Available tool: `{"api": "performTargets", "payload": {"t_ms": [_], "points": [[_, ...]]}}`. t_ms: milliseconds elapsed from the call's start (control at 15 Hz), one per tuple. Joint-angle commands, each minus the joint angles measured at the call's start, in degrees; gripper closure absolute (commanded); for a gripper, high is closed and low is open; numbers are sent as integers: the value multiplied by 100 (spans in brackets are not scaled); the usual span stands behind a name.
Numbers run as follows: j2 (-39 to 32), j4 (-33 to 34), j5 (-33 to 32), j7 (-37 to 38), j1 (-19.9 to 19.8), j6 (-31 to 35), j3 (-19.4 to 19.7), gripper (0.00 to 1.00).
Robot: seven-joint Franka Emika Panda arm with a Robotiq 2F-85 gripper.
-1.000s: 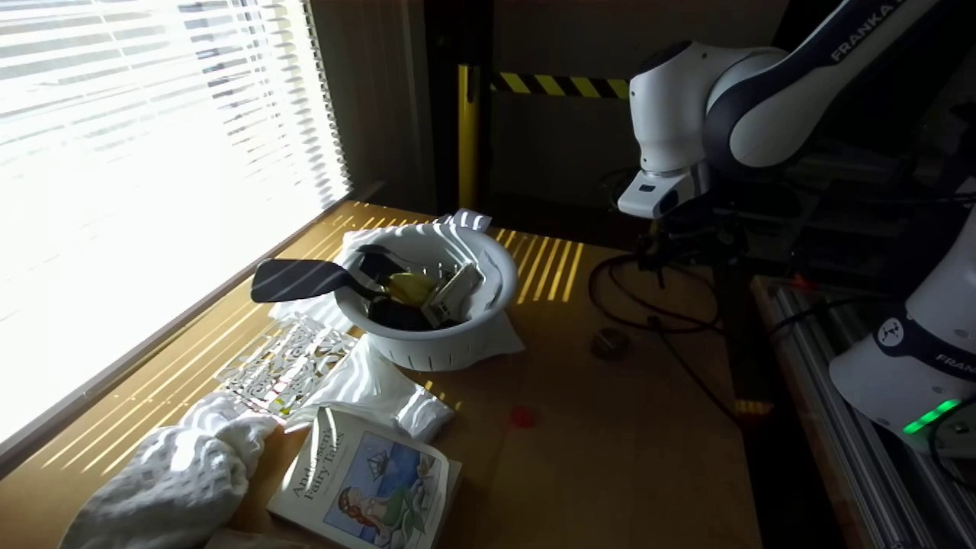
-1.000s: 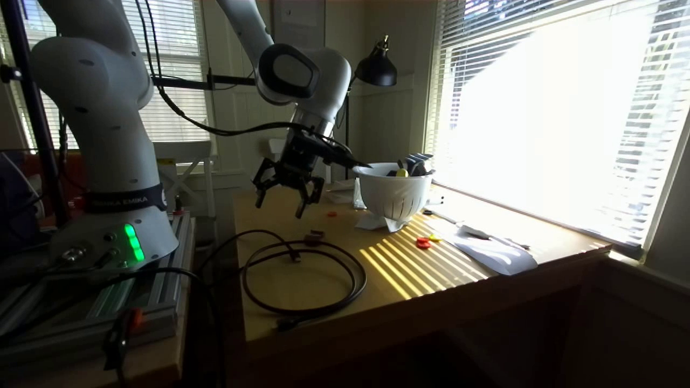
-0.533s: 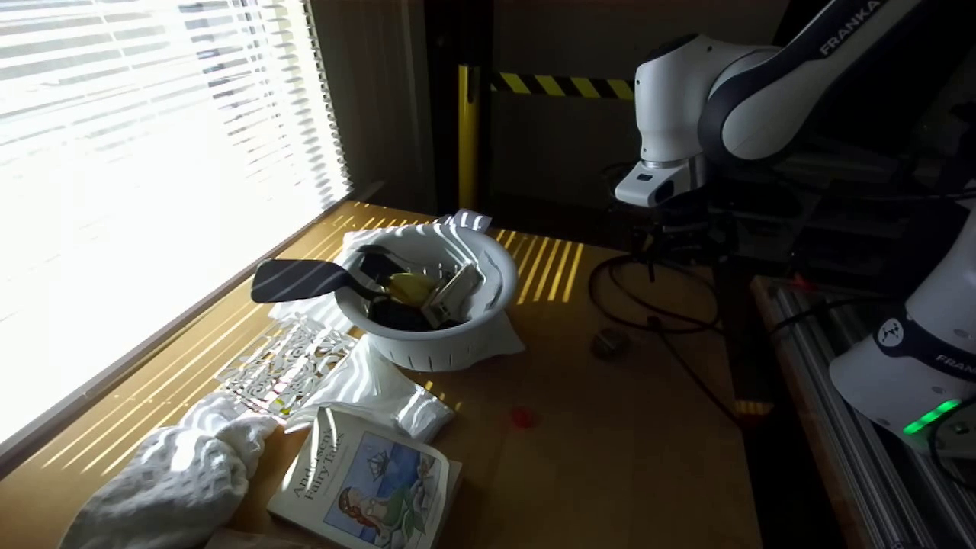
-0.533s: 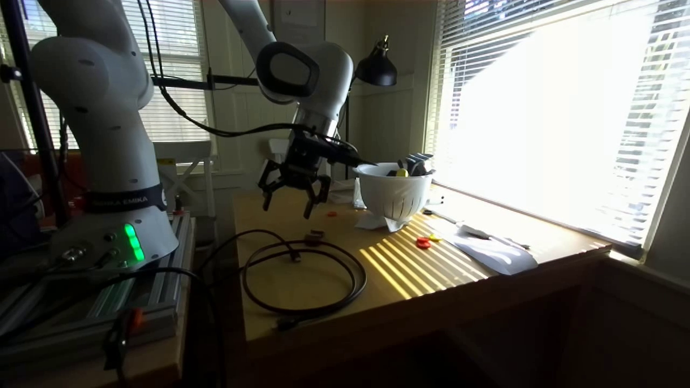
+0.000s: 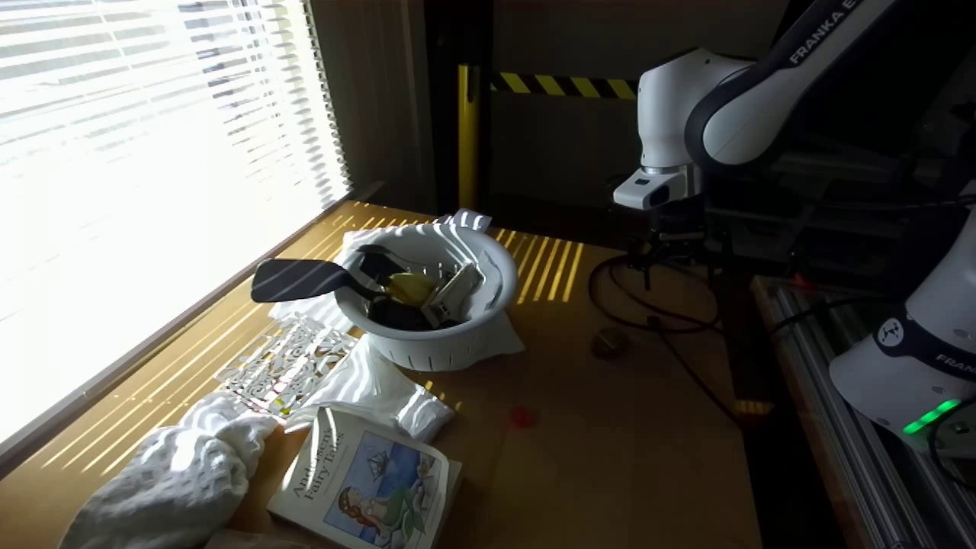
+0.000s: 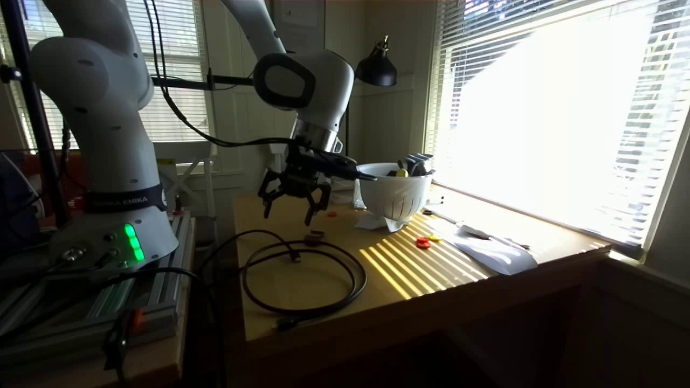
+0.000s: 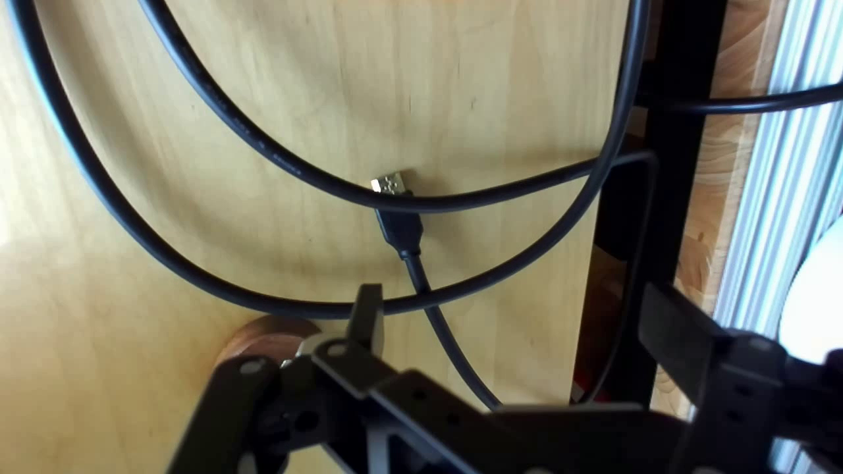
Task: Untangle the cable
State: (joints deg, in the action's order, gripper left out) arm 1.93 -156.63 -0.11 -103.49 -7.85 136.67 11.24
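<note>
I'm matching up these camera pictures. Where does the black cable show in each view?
In an exterior view: the cable lies looped right of the white colander.
In an exterior view: the cable lies looped just left of centre, lower half.
Wrist view: the cable curves across from top left, its plug near the centre.
Shared landmark: the claw, open, in all three.

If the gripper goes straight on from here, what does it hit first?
Probably the black cable: in the wrist view, a stretch of it runs ahead of the open gripper, with the table beneath. Depth is unclear, so the table could come first.
</note>
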Motion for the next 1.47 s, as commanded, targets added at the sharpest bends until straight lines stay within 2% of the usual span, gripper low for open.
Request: {"api": "performTargets", "payload": {"t_ms": [0, 667, 867, 1000, 1133, 1400], "points": [[-447, 146, 263, -72, -91, 242, -8, 0], [-1553, 714, 336, 249, -155, 597, -382, 0], [-1772, 794, 234, 369, -151, 610, -526, 5], [-1846, 790, 208, 385, -174, 607, -602, 11], [-1845, 738, 188, 385, -199, 609, -640, 30], [-1795, 699, 273, 309, -307, 620, -656, 60]]}}
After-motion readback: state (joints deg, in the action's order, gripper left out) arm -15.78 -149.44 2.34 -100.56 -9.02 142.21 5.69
